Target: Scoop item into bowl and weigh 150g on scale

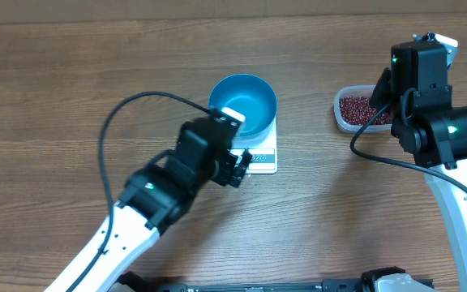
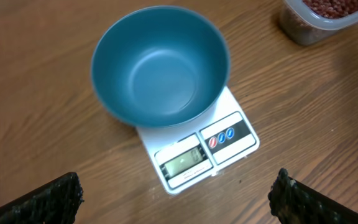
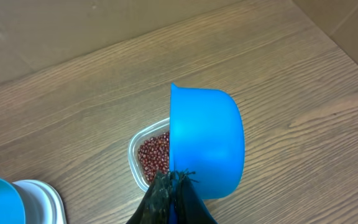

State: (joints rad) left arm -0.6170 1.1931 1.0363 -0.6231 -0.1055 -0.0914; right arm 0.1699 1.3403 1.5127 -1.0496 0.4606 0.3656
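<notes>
Your right gripper [image 3: 174,196] pinches the scoop [image 3: 207,143] above the beans [image 3: 154,154], far right; it's on its side, empty. Your left gripper [image 2: 176,190], fingers wide, hangs near the bowl [image 2: 160,68] on the scale [image 2: 197,158]; a nudge shifts it.

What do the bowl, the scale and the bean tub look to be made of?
Bowl: probably plastic, smooth matte blue, with soft even shading. Scale: white plastic casing, slightly glossy, with a grey display. Tub: clear plastic; the beans show through its wall.
</notes>
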